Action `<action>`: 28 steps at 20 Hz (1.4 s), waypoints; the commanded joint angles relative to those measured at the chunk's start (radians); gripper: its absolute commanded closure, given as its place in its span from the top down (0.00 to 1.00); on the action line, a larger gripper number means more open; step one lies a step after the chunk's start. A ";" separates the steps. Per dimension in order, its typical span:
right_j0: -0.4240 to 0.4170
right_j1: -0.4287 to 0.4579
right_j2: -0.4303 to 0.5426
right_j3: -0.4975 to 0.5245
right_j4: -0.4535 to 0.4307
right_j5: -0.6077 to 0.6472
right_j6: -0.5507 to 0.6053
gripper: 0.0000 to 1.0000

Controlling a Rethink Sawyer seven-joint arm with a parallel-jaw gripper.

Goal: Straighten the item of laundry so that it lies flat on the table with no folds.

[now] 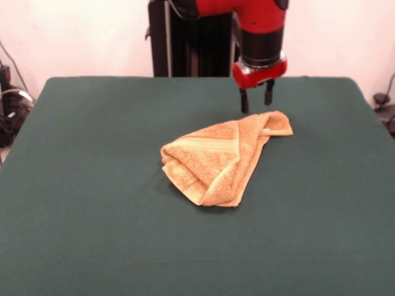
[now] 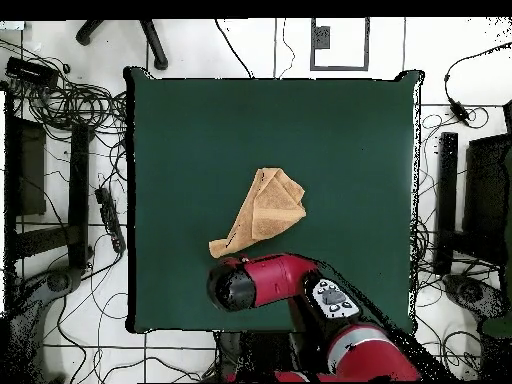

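1. Nearest us in the front view we've got the towel (image 1: pixel 213 161), crumpled and folded over itself around the middle of the green table (image 1: pixel 92 234).
2. Behind its far corner hangs the gripper (image 1: pixel 257 100), fingers apart, holding nothing, just above the cloth.

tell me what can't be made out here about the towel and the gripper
- Gripper: in the overhead view the arm's own wrist covers it; only the front view shows its fingers apart, above the table.
- Towel: its underside and inner layers are hidden by its own folds in both views.
- Towel's far corner: whether the fingertips touch it is unclear from the front view.
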 commanded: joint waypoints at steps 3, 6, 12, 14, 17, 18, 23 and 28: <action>0.038 0.059 0.155 -0.161 -0.018 0.133 -0.052 1.00; 0.041 0.078 0.163 -0.194 -0.034 0.121 -0.057 1.00; 0.025 0.096 0.194 -0.252 -0.056 0.160 -0.105 1.00; 0.019 0.097 0.206 -0.268 -0.061 0.180 -0.117 1.00; 0.011 0.083 0.221 -0.286 -0.065 0.228 -0.138 1.00; 0.010 0.077 0.225 -0.293 -0.067 0.244 -0.143 1.00; -0.005 0.037 0.248 -0.302 -0.072 0.332 -0.162 1.00; -0.027 -0.002 0.282 -0.278 -0.082 0.412 -0.212 1.00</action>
